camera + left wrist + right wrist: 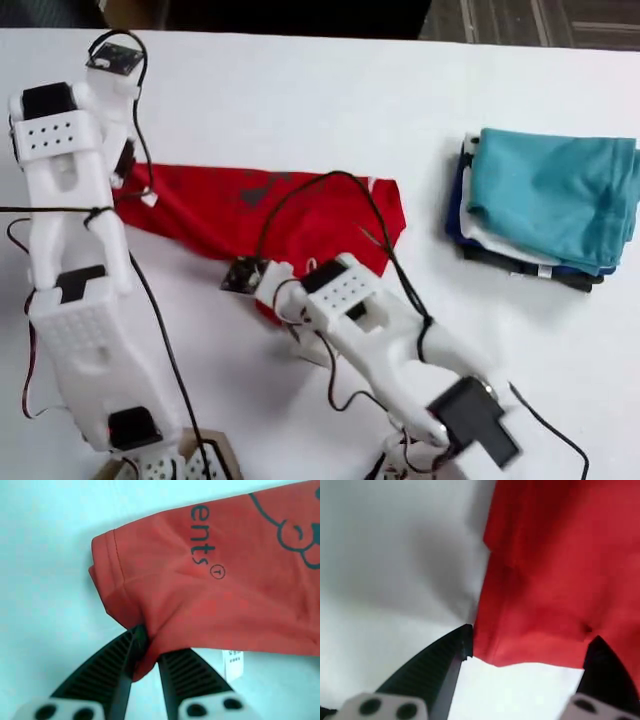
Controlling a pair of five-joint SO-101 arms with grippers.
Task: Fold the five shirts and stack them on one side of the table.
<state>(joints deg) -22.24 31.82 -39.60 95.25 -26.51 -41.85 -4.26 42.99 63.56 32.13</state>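
Note:
A red shirt [270, 212] with dark print lies partly folded across the middle of the white table [300, 90]. My left gripper [146, 652] is shut on a pinch of fabric at the shirt's sleeve end [107, 575], at the shirt's left end in the high view [128, 172]. My right gripper [530, 645] is open, its fingers straddling the shirt's near edge [540, 605], low over the table [268, 298]. A stack of folded shirts [545, 205], teal on top, sits at the right side.
A white care label [232, 661] sticks out from the shirt's hem by my left gripper. Black cables [300, 190] from the right arm loop over the shirt. Bare table lies between the shirt and the stack.

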